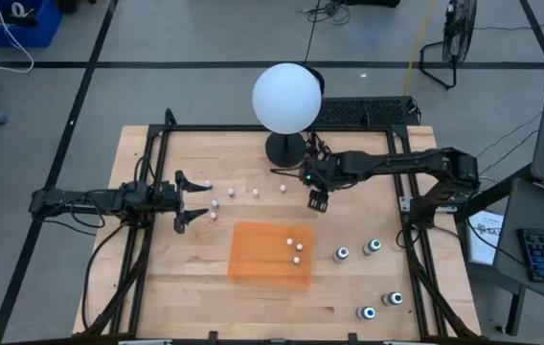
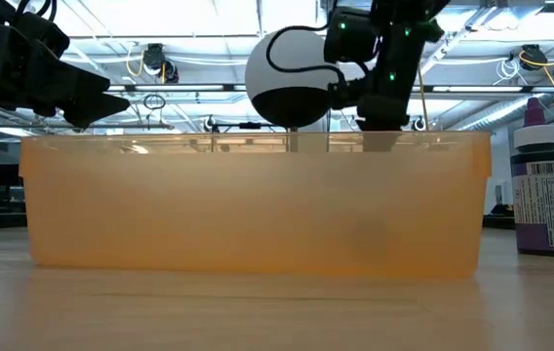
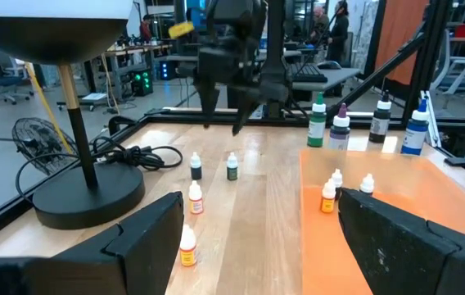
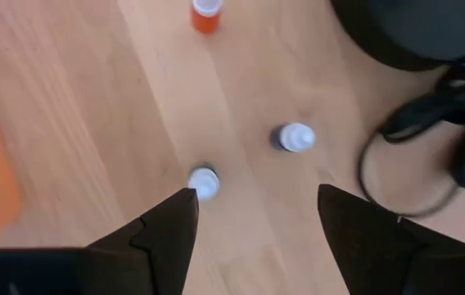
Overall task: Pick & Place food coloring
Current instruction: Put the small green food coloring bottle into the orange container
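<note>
The food coloring is in several places. Three tiny bottles [image 1: 297,250] stand in the orange tray [image 1: 253,268]. Several tiny ones [image 1: 232,192] stand on the wood at the table's middle and left. Bigger dark bottles [image 1: 356,250] stand right of the tray. My right gripper [image 1: 317,200] hangs open above the table's middle, pointing steeply down. Two white-capped tiny bottles [image 4: 204,182] [image 4: 296,137] stand on the wood just ahead of its fingers [image 4: 167,233]. My left gripper [image 1: 192,202] waits open and level at the table's left, with small bottles [image 3: 195,198] in front of it.
A white globe lamp [image 1: 287,96] stands on a dark round base [image 1: 286,149] at the table's far middle, close behind my right gripper. Its cable [image 4: 413,164] lies looped on the wood beside the base. A black frame rims the table [image 1: 157,287].
</note>
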`<state>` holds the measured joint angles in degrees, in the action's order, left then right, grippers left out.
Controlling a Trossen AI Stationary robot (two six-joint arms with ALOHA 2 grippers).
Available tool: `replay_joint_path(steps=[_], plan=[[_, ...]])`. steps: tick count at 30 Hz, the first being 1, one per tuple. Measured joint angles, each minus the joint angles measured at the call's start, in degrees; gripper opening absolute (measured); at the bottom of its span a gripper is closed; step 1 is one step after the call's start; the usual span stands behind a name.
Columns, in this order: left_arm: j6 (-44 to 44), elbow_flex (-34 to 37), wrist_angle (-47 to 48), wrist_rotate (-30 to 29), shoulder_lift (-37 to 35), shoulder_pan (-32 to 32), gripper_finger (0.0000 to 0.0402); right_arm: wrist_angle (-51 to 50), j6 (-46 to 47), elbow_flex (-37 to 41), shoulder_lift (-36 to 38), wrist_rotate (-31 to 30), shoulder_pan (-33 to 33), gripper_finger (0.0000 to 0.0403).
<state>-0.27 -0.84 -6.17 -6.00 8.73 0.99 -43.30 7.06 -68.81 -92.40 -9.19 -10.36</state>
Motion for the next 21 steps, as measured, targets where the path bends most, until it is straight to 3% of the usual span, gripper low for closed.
replay_joint_path(steps=[10, 21], plan=[[0.00, 0.00, 0.02, 0.00, 0.00, 0.00, 0.0324, 4.49, 0.36, 2.17, -0.16, 2.39, -0.02, 0.0242], [0.00, 0.00, -0.03, -0.01, 0.00, 0.00, 0.0324, 4.12, 0.23, 2.19, -6.39, 3.56, 0.83, 0.0242]])
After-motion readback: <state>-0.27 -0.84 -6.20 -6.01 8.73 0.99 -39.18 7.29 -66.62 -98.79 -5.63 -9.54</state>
